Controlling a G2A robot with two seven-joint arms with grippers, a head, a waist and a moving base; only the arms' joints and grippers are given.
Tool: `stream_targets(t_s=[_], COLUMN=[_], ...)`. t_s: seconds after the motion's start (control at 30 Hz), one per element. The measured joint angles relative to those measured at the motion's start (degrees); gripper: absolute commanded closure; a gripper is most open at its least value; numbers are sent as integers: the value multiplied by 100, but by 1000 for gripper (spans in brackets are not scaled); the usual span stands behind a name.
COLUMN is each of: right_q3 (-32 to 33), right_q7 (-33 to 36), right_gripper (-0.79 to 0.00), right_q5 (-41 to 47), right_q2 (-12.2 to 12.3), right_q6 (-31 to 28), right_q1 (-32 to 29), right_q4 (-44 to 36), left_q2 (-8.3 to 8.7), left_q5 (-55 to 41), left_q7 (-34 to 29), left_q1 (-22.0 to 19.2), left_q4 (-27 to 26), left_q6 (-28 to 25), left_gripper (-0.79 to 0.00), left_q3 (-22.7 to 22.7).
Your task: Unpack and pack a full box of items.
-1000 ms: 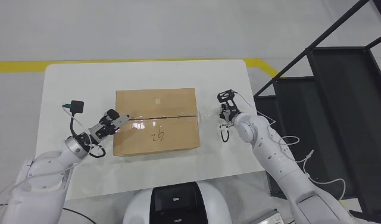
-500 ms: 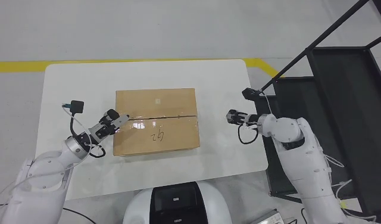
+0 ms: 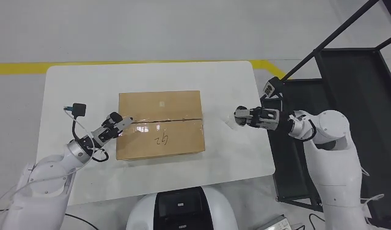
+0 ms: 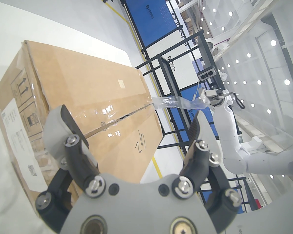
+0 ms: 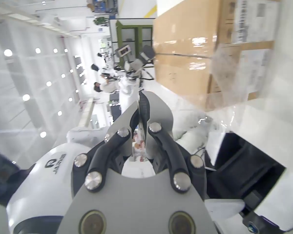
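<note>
We see right gripper [image 3: 237, 115] clamped on tape [image 4: 173, 103], strip stretched off box [image 3: 160, 125] seam; left gripper [image 3: 124, 120] spread wide at box's opposite end.

The box [image 3: 160, 111] is brown cardboard, flat and dull. The tape [image 4: 175, 103] is clear plastic, shiny and crinkly. The label [image 4: 15, 132] on the box is white paper. The table [image 3: 79, 89] is white and smooth. The left gripper [image 4: 129, 118] has dull grey metal, shiny screws and black plastic bars.
</note>
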Motion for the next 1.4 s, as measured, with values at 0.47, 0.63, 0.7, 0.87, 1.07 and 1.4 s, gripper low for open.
stream_targets(t_s=[0.47,0.63,0.7,0.87,1.07,1.4], right_q3=[-2061,-2775,-2998,-3320,-3572,-3748], right_q7=[-1333,-1827,-1957,-2287,-2638,-2858], right_gripper=[0,0,0,0,0,0], right_q5=[1391,1629,1745,1850,1492,945], right_q2=[-290,-430,-483,-579,-646,-692], right_q6=[-261,-486,-585,-872,-1197,-1540], right_q1=[744,1065,1172,1373,1542,1668], right_q4=[254,692,838,1126,1551,1919], left_q2=[24,34,40,52,63,75], left_q5=[114,126,132,122,98,-238], left_q7=[74,87,90,119,147,376], left_q1=[-11,-8,5,49,93,182], left_q4=[-39,-52,-68,-101,-147,-184], left_q6=[34,68,81,100,129,187], left_gripper=[-785,-785,-785,-785,-785,-785], left_q3=[78,84,70,38,19,-169])
